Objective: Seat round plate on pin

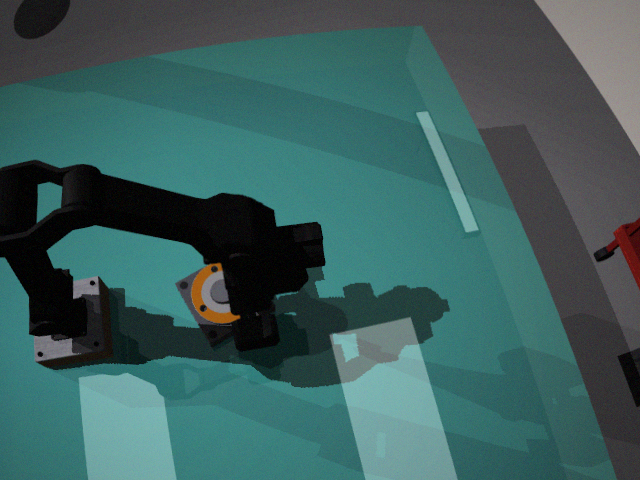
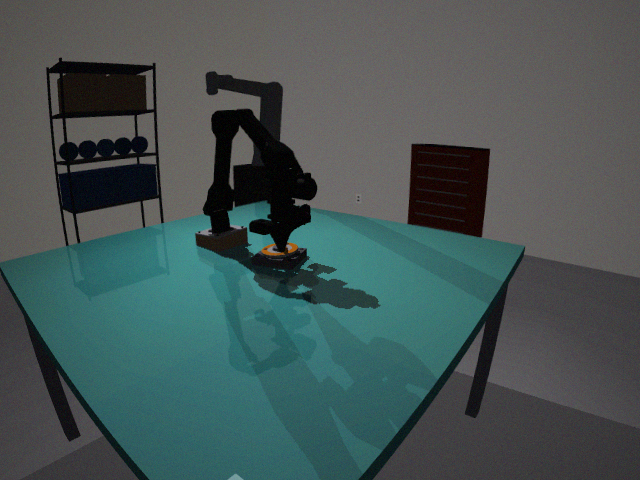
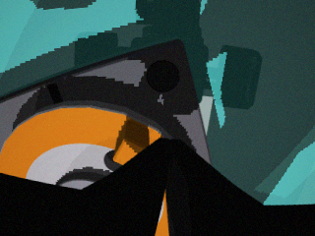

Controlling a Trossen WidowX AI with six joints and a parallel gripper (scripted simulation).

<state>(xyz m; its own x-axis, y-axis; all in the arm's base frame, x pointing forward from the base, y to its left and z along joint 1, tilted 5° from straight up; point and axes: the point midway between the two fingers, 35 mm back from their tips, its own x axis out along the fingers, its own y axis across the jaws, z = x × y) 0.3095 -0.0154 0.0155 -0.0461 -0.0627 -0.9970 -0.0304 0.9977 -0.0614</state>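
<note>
Your gripper (image 3: 167, 147), jaws closed on nothing, presses its tip down onto the orange round plate (image 1: 199, 291) on the grey base (image 1: 187, 285), so, as I judge it, turning the plate onto the pin and withdrawing remain.

A glossy teal table (image 2: 155, 330) on dark legs fills the room's middle. At far left stands a black wire shelf (image 2: 104, 144) holding a brown box (image 2: 101, 93), a row of dark balls (image 2: 103, 148) and a blue bin (image 2: 107, 187). Against the grey back wall (image 2: 465, 62), to the right, stands a dark red slatted cabinet (image 2: 447, 188). A red cart (image 1: 628, 248) shows at the overhead view's right edge.
</note>
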